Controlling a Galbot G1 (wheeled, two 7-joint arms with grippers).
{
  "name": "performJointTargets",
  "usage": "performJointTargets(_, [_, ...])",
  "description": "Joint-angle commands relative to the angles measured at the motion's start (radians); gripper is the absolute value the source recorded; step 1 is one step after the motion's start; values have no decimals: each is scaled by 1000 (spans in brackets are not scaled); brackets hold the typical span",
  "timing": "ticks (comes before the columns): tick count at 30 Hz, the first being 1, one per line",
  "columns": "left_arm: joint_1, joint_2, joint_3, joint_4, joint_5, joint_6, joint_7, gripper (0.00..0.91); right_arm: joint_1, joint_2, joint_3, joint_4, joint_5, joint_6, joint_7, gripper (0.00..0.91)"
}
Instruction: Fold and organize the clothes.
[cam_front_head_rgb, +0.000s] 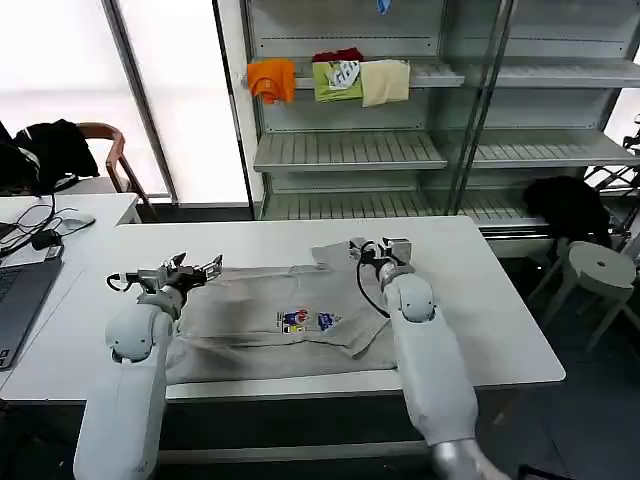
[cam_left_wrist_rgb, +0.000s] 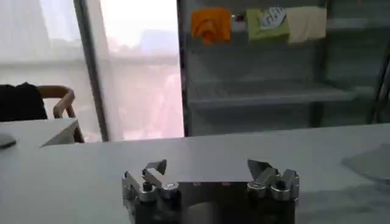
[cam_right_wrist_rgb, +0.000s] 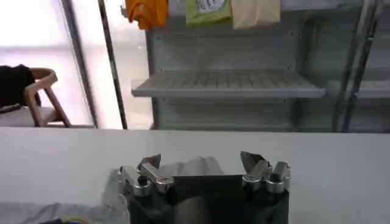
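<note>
While the grey shirt (cam_front_head_rgb: 275, 320) was seen spread on the desk (cam_front_head_rgb: 480, 300) from the head, both wrist views showed the left hand (cam_left_wrist_rgb: 210, 173) and right hand (cam_right_wrist_rgb: 201, 167) released; only one layer could get pinched.

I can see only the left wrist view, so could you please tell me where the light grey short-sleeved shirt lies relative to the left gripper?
Observer: In the head view, the light grey short-sleeved shirt lies spread on the white table. The left gripper is at its far left corner.
Operator: Thank you. Where is the other arm?
Observer: The right gripper is at the shirt's far right sleeve, open.
Operator: Is the front facing up?
Observer: Yes, the small multicoloured chest print faces up.
</note>
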Motion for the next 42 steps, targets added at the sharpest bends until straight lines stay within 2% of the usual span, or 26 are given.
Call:
performJointTargets(1, [-107,2,18,219,72,-3,41,907,122,49,11,-310,-55,94,13,907])
performJointTargets(14, [-152,17,1,347,141,-15,50,907,128,49,9,-327,-21,99,9,907])
performJointTargets(16, [-162,21,1,365,141,-16,51,867,128,49,8,-330,-23,99,9,907])
performJointTargets(18, [-170,22,-2,379,141,-16,52,756,127,49,6,-334,-24,99,7,897])
performJointTargets(19, [-172,23,-2,383,142,-16,52,544,126,49,5,-336,-25,99,5,776])
performJointTargets(21, [-172,23,-5,387,141,-17,55,403,125,49,2,-338,-29,99,1,625])
performJointTargets(22, [-171,23,-4,387,140,-17,55,393,124,49,2,-337,-31,99,-1,574])
performJointTargets(23, [-171,24,-4,388,141,-17,56,383,120,49,1,-338,-36,99,-4,443])
performJointTargets(25, [-168,25,-5,391,141,-18,59,282,113,49,1,-335,-48,98,-14,292])
performJointTargets(26, [-167,25,-6,393,141,-18,60,181,108,49,-2,-330,-57,97,-21,20])
performJointTargets(27, [-166,25,-9,395,140,-18,64,71,105,49,-2,-328,-59,97,-26,0])
performJointTargets(28, [-163,26,-9,395,139,-18,66,20,103,49,-2,-326,-60,97,-29,0])
performJointTargets(37, [-142,22,-14,368,119,-17,85,0,57,49,-1,-215,-41,80,-57,0])
performJointTargets(42, [-130,21,-8,337,105,-18,95,0,41,49,0,-155,-4,88,-43,0])
